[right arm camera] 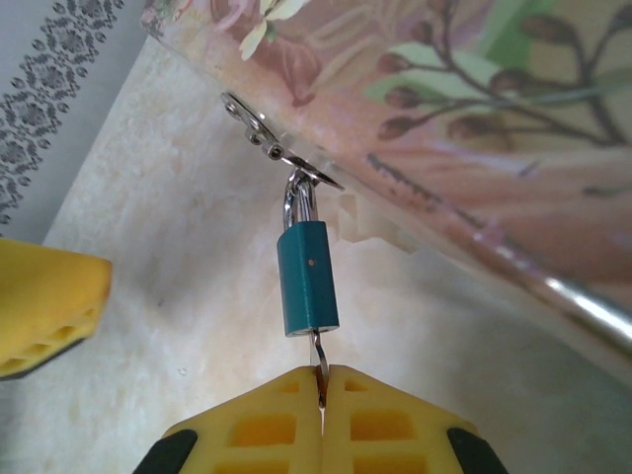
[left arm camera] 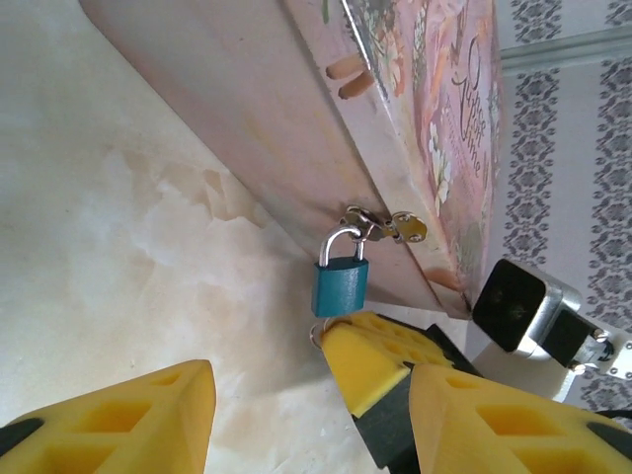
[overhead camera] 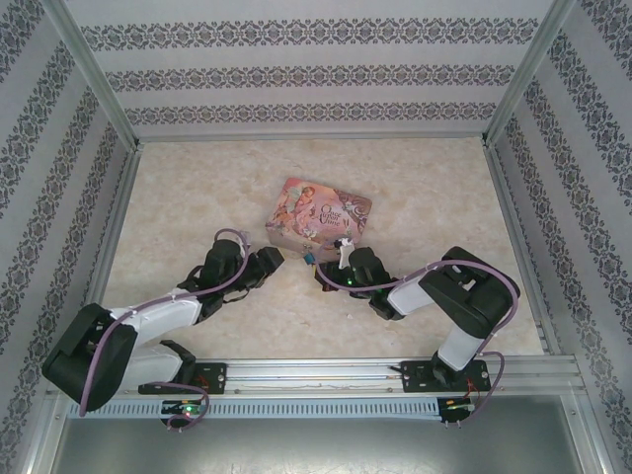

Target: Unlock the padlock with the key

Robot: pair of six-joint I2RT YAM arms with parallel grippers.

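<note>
Clamped on the key (right arm camera: pixel 317 354), seemingly seated in the padlock (right arm camera: pixel 307 278) at twelve o'clock, the right gripper (right arm camera: pixel 321 390) should twist next.

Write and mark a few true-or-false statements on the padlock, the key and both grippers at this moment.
1. The padlock hangs from the hasp of the pink tin. True.
2. The right gripper pinches the key at the padlock's underside. True.
3. The left gripper is clamped on the padlock's body. False: it is open and apart from the padlock.
4. The padlock's body is red. False: it is teal-blue.
</note>
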